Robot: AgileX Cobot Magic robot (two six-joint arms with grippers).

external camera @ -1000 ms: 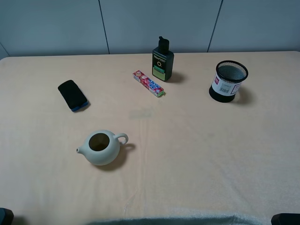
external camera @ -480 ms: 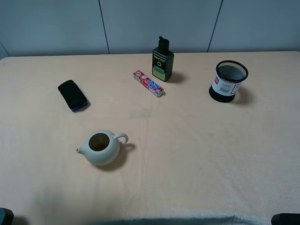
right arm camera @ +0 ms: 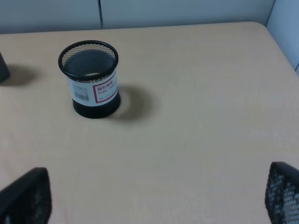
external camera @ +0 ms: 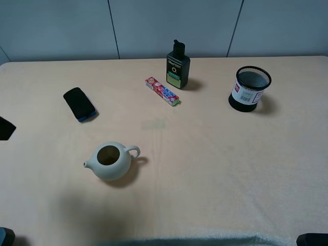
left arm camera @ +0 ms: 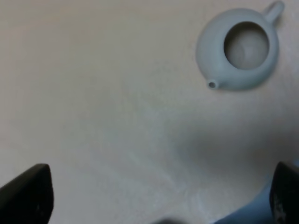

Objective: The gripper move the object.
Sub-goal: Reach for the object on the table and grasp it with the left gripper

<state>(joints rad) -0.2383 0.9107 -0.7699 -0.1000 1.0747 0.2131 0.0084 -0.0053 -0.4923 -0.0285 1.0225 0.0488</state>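
teapot: upright on the table, left of centre, nothing touching it; left wrist view looks into its open mouth.
left gripper: fingers wide apart, empty, clear of teapot.
right gripper: fingers apart, empty; faces mesh cup.
overhead and right wrist views: dark bottle.

A black mesh cup with a white, red-framed label stands upright on the beige tabletop, at about eleven o'clock from the hand. Its shadow falls toward three o'clock. The hand's two fingers stand wide apart, bare tabletop between them.
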